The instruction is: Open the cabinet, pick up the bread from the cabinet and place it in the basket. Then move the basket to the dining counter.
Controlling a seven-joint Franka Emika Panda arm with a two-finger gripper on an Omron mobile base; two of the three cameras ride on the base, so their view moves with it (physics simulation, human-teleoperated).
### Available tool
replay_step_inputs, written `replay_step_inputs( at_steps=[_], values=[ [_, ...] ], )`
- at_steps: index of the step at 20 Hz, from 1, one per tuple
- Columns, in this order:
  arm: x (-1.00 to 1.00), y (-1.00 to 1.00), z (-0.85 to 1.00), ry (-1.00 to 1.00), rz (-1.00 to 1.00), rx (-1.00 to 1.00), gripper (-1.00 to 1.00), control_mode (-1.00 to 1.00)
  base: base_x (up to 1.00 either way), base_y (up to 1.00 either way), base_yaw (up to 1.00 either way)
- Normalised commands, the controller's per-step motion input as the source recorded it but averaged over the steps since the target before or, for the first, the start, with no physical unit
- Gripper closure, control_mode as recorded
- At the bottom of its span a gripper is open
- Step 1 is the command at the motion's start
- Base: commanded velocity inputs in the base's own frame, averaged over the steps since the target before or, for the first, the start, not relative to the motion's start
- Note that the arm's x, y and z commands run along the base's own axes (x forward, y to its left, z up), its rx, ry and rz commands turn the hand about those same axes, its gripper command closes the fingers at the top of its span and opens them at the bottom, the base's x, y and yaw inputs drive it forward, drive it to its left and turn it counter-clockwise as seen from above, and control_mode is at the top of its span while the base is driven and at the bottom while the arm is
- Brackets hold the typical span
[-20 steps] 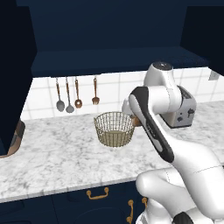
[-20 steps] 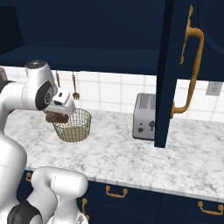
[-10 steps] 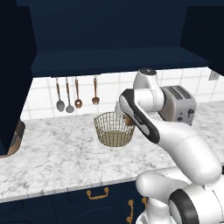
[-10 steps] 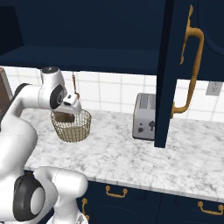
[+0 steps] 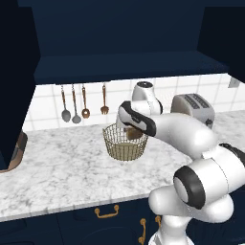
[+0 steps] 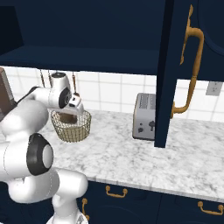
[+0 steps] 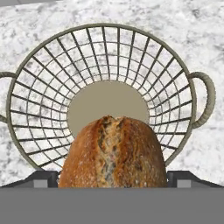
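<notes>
The gripper (image 7: 113,180) is shut on the bread (image 7: 113,154), a golden-brown loaf held right over the mouth of the brass wire basket (image 7: 192,94). From the left base view the gripper (image 5: 132,130) dips the bread (image 5: 135,134) into the top of the basket (image 5: 123,146). The right base view shows the gripper (image 6: 71,112), the bread (image 6: 66,117) and the basket (image 6: 72,127) on the marble counter. The navy cabinet (image 5: 119,43) stands open, with its right door (image 6: 186,52) swung out. The dining counter is out of view.
A silver toaster (image 6: 145,116) stands right of the basket, also in the left base view (image 5: 194,108). Utensils (image 5: 81,103) hang on the tiled wall behind. The open door's edge (image 6: 162,109) hangs over the marble counter (image 5: 62,167), and brass-handled drawers (image 5: 106,211) lie below.
The arm has swung left and down with the bread, from beside the basket to over its mouth. The basket and the toaster have not moved.
</notes>
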Motion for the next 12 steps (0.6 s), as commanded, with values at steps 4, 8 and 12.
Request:
replay_step_inputs(
  at_steps=[4,8,12],
  values=[
    [0.62,0.09,-0.44,0.08,0.0,0.0,1.0,-1.0,0.0,0.0,0.0],
    [0.54,0.06,-0.4,0.04,0.0,0.0,1.0,-1.0,0.0,0.0,0.0],
    [0.45,0.07,-0.4,0.0,0.0,0.0,1.0,-1.0,0.0,0.0,0.0]
  ],
)
